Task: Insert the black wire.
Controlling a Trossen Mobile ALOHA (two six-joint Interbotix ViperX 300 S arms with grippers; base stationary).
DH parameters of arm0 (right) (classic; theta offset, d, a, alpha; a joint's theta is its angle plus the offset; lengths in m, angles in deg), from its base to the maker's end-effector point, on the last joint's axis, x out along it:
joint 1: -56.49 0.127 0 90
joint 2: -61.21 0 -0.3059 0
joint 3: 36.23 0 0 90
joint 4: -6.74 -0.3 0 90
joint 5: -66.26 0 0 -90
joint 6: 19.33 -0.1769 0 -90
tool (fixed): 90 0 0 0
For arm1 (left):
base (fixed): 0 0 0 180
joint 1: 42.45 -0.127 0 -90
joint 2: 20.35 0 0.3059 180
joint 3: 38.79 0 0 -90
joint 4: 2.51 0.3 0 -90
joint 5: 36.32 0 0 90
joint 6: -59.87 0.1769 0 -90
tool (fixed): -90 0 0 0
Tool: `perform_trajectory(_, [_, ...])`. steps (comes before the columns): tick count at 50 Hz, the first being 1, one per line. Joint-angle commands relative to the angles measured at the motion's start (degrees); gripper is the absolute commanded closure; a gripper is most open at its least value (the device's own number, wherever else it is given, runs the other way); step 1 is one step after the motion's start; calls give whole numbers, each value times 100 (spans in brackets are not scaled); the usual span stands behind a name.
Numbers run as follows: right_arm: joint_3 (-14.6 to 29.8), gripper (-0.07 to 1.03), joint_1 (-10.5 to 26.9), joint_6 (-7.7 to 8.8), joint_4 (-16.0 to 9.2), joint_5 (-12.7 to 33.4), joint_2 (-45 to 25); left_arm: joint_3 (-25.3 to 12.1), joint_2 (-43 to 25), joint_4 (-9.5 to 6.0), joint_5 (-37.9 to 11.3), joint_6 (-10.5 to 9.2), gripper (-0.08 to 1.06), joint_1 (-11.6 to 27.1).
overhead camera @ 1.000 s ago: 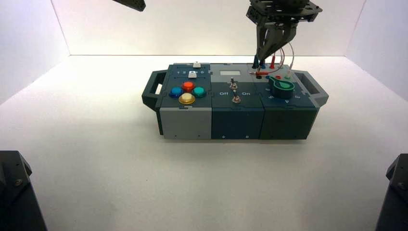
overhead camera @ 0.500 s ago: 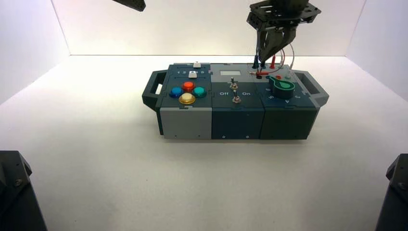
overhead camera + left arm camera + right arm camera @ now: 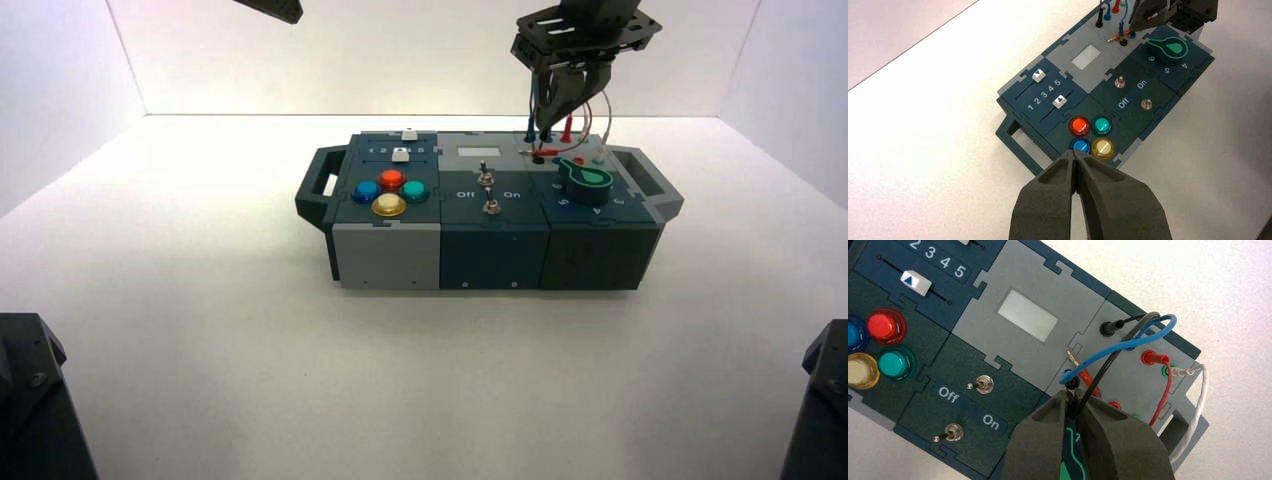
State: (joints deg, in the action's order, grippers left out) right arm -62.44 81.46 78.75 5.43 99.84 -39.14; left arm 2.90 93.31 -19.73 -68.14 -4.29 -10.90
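The right pincer (image 3: 1074, 399) is above the far right part of the box (image 3: 490, 258), and it is closed on the black wire (image 3: 1110, 360). One end of this wire sits in the black socket (image 3: 1106, 329) of the far row; from there the wire makes a loop and comes down into the pincer. The blue wire (image 3: 1118, 346) bends beside it, and its near end is close to the grip. The red plug (image 3: 1088, 382) lies tilted on the grey panel (image 3: 1013, 355), with its metal tip bare. To the right, the white wire (image 3: 1204, 390) hangs in a curve. The left pincer (image 3: 1074, 155) is closed with nothing in it, high over the table (image 3: 400, 390), at the far left.
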Motion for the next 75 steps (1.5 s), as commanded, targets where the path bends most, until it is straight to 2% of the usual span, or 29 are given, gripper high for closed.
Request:
perform_trajectory(1, [176,98,18,-26,35,-26,0,-105,18,0,26,35,101,18])
perform_trajectory(15, [211,98,18,-26,62,-53,-149,-105,26,9,26,35,101,18])
perform_trajectory(36, [237,98,9,-35,229,-26,-158,-105,44,9,26,35,101,18])
perform_trajectory(75, [255,98,9,-105,246,-97,-281,-105,53,9,26,44,101,18])
